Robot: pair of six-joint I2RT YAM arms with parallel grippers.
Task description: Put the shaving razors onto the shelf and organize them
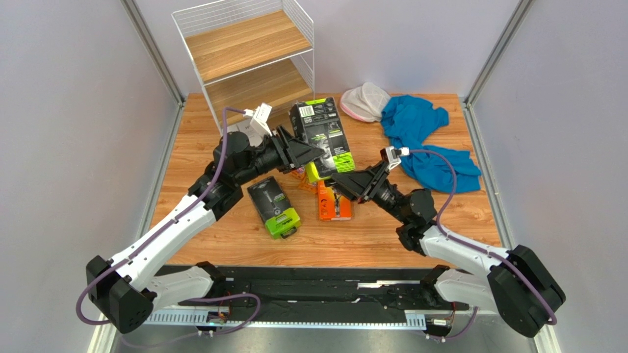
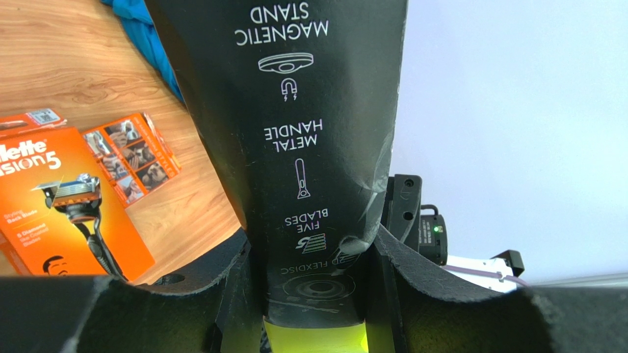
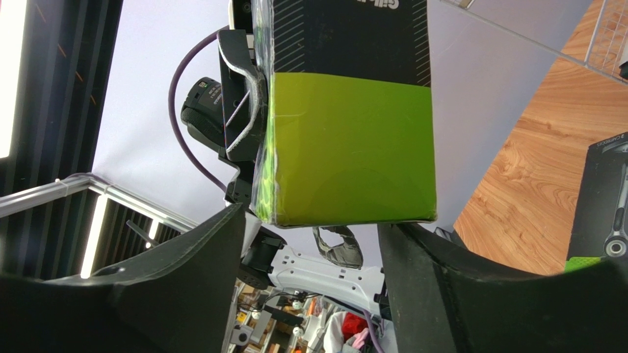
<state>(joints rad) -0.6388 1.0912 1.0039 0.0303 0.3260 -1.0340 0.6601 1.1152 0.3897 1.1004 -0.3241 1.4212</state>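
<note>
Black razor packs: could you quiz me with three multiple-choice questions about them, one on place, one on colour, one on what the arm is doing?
1. Where is the loose black pack?
A) in a bin
B) flat on the table
C) on the floor

2. Besides black, what colour is the held pack?
A) lime green
B) red
C) white

3. The left gripper is:
A) open
B) shut on the held pack
C) out of view

Answers:
1 B, the top view shows it lying on the wood.
2 A, the right wrist view shows its green end.
3 B, its fingers press both sides of the pack.
</note>
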